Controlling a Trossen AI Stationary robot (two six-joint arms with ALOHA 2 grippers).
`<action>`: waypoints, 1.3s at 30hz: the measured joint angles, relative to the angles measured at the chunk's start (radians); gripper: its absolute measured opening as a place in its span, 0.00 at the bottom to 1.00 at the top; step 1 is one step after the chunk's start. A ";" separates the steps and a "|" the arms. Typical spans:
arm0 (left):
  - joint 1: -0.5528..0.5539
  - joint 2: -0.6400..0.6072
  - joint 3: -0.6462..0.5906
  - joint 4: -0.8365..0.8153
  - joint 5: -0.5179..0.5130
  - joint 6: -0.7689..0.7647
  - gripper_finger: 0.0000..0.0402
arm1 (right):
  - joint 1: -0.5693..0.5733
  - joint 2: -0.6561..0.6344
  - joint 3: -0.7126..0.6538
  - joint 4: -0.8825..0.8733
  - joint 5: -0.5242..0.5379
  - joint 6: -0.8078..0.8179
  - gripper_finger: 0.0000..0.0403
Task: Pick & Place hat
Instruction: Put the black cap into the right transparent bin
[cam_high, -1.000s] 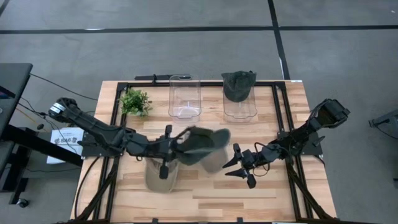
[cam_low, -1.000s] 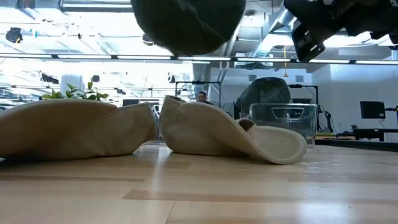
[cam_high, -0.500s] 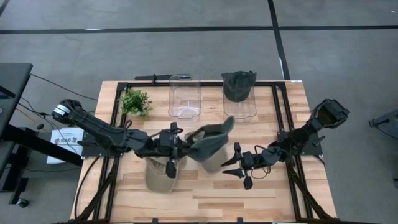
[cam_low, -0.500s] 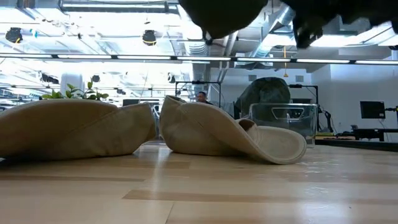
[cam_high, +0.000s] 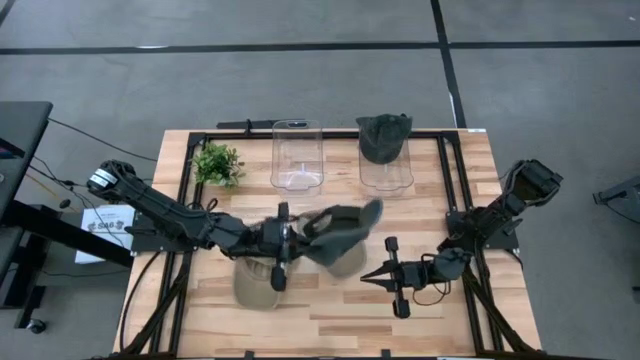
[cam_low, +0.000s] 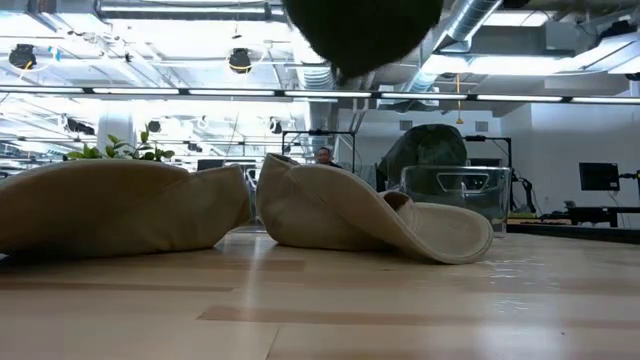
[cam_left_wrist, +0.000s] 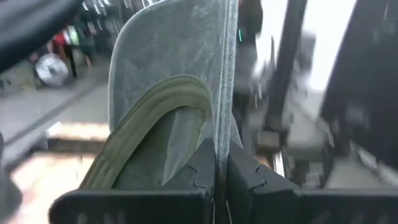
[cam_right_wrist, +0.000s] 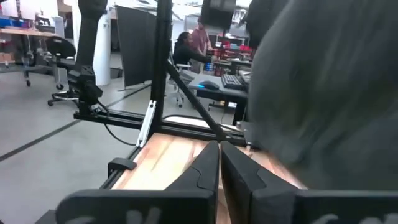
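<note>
Left gripper (cam_high: 290, 240) clamps the green hat (cam_high: 338, 228) aloft — right gripper (cam_high: 392, 282) closed, empty

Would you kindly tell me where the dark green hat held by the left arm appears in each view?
High view: dark green hat, table centre.
Low view: top centre.
Left wrist view: fills the middle.
Right wrist view: right side.
Shared landmark: beige hat.

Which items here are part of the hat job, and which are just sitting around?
In play:
- green hat, clamped in the left gripper
- right gripper, shut, holding nothing
- empty clear stand

Idle:
- two beige hats on the table
- dark hat already on the other stand
- small plant
</note>
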 joint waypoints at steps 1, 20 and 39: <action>-0.004 0.000 0.000 -0.055 0.003 -0.009 0.03 | 0.006 0.000 0.001 0.000 0.005 -0.007 0.03; -0.105 0.001 -0.143 -0.356 -0.039 0.464 0.03 | -0.009 0.000 0.002 0.006 -0.004 0.283 0.04; -0.250 0.001 -0.153 -0.481 -0.052 0.545 0.04 | -0.327 -0.076 0.002 -0.272 -0.315 1.085 0.21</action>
